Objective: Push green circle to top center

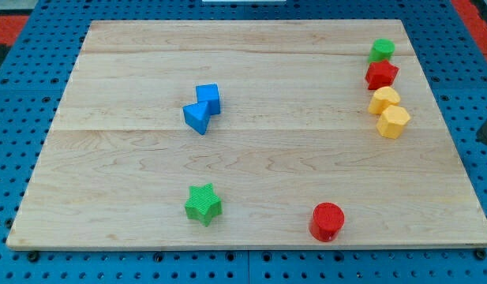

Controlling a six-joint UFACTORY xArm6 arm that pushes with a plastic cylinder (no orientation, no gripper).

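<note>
**Desk:** Where's the green circle right now?

**Me:** Far on the view's right, close to the top edge of the wooden board [132, 47]. The green circle [380, 50] heads a short column of blocks: just below it, touching or nearly so, is a red block [381, 75] (its shape looks star-like, though I can't tell for sure), then a yellow block [383, 100] and a yellow hexagon [394, 121] pressed against each other.

**Desk:** And your tip?

**Me:** I can't see my tip on the board. There's only a dark shape at the view's right edge, off the wood, and I can't tell what it is. This arm has a claw, but I can't tell if it is open, closed or gripping.

**Desk:** Other blocks?

**Me:** A blue cube [208, 98] touches a blue triangular block [196, 117] left of centre. A green star [203, 204] and a red cylinder [327, 221] sit near the bottom, well apart.
</note>
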